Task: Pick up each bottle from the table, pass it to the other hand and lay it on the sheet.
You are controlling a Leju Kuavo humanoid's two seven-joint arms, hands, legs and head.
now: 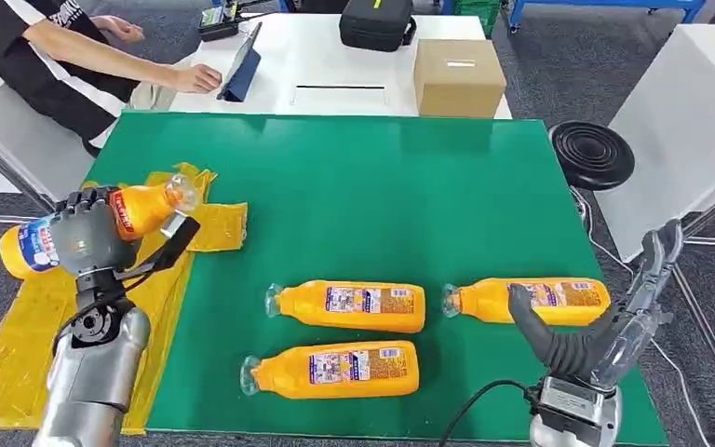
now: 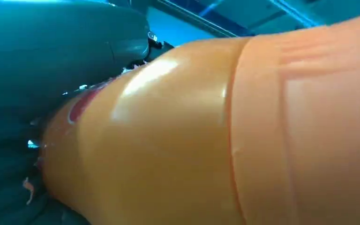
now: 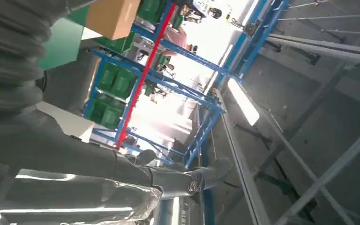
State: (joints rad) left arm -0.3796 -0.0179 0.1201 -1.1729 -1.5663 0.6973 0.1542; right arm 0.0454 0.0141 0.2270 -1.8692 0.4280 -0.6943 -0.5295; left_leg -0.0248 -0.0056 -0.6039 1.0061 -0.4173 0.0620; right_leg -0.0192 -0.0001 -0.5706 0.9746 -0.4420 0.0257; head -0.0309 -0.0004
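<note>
— What sat closest to the lens?
— The held bottle, orange and glossy, gripped around its middle by the left hand above the yellow sheet at the green mat's left edge.
— And the others?
— Three bottles lay on the mat. The right hand hovered beside one, fingers spread, holding nothing.

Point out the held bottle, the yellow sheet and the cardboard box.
held bottle (image 1: 140, 209), head view, orange body beside the fingers
yellow sheet (image 1: 19, 345), head view, bare part near the table's edge
cardboard box (image 1: 458, 78), head view, front face
</note>
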